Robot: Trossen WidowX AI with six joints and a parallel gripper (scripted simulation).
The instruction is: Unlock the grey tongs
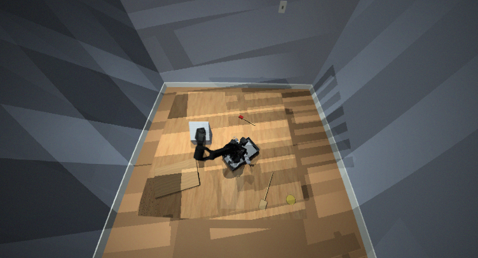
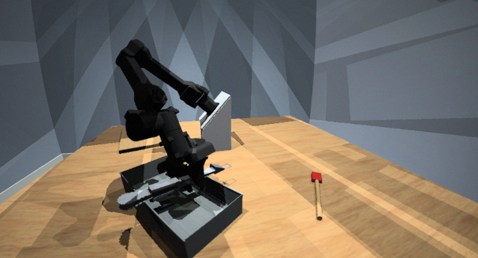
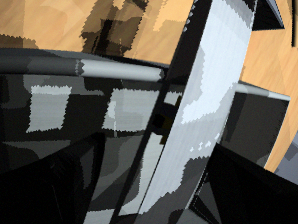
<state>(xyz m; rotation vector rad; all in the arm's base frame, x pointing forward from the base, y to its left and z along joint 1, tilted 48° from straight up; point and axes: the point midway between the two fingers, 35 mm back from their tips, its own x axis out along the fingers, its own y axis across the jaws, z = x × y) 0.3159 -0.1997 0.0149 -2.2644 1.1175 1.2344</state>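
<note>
The grey tongs (image 1: 247,160) (image 2: 164,185) (image 3: 215,60) are laid across the roasting tin (image 1: 253,143) (image 2: 217,222) (image 3: 120,70), both ends projecting past its walls, with the gripper (image 1: 238,152) (image 2: 194,179) (image 3: 157,147) lowered over their middle. Its jaws are parted, one to either side of the tongs, and no grip has been taken. If the jaws were closed off-centre, the tongs could be pushed along the rim or rolled; with a finger lowered too far, the tin itself could be caught or dragged. A grasp taken too near the hinge might leave little leverage for the squeeze, and in a weak one the tongs could swing as the tips are turned down. Should they be squeezed while level, the lock would probably not be released. Within the tin, no separate item can be made out among the shadows and the parts hidden by the arm. It is carried on the counter (image 1: 217,196) (image 2: 278,206) (image 3: 45,25), apart from the wooden board (image 1: 167,185) (image 2: 133,145), where the tongs would have to be lowered gently, lest they be knocked shut.
</note>
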